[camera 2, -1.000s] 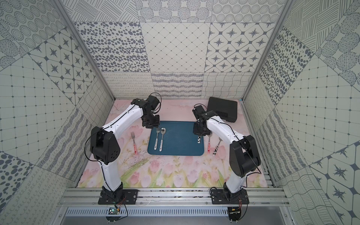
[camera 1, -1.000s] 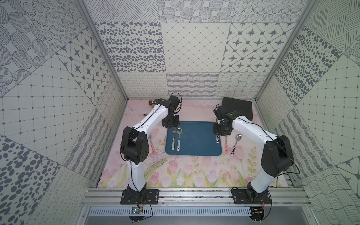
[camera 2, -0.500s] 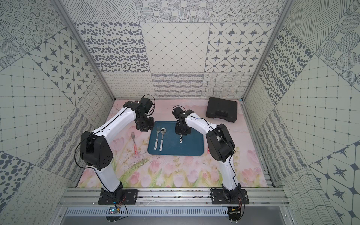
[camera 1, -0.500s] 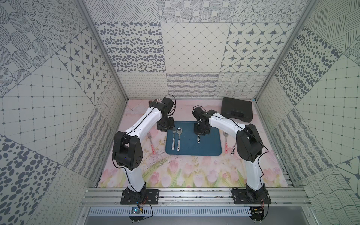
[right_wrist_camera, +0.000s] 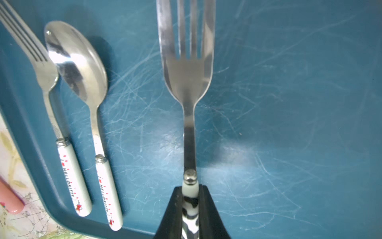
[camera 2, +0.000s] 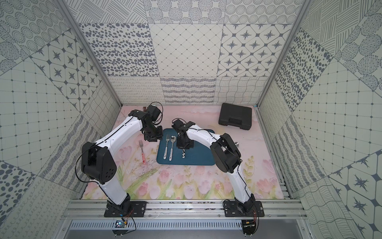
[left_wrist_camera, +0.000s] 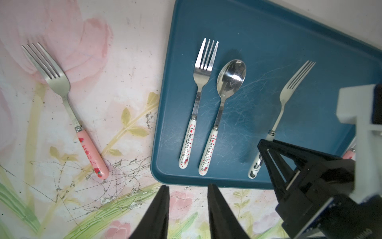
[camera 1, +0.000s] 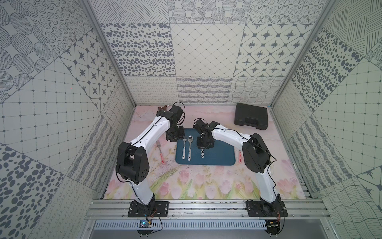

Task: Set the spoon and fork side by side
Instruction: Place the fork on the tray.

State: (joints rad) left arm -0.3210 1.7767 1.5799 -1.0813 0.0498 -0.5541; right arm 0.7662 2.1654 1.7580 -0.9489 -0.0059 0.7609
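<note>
On the left part of the blue tray (camera 1: pixel 219 157) (left_wrist_camera: pixel 268 41) a white-handled fork (camera 1: pixel 184 148) (left_wrist_camera: pixel 196 107) and spoon (camera 1: pixel 189 148) (left_wrist_camera: pixel 230 78) lie side by side, heads to the back. My right gripper (right_wrist_camera: pixel 190 190) (camera 1: pixel 203 144) is shut on the black-and-white handle of a second fork (right_wrist_camera: pixel 187 82) (left_wrist_camera: pixel 283 103), held low over the tray just right of the spoon; whether it touches the tray I cannot tell. My left gripper (left_wrist_camera: pixel 187 188) (camera 1: pixel 174 137) hangs open and empty at the tray's back left corner.
A pink-handled fork (camera 1: pixel 160 153) (left_wrist_camera: pixel 64 91) lies on the floral mat left of the tray. Another pink-handled utensil (camera 1: pixel 240 157) lies right of the tray, partly hidden by the right arm. A black case (camera 1: pixel 251 119) sits at the back right.
My right arm has swung left from over the tray's right edge, carrying the black-and-white fork to beside the spoon. My left gripper has drifted a little left, off the fork and spoon.
</note>
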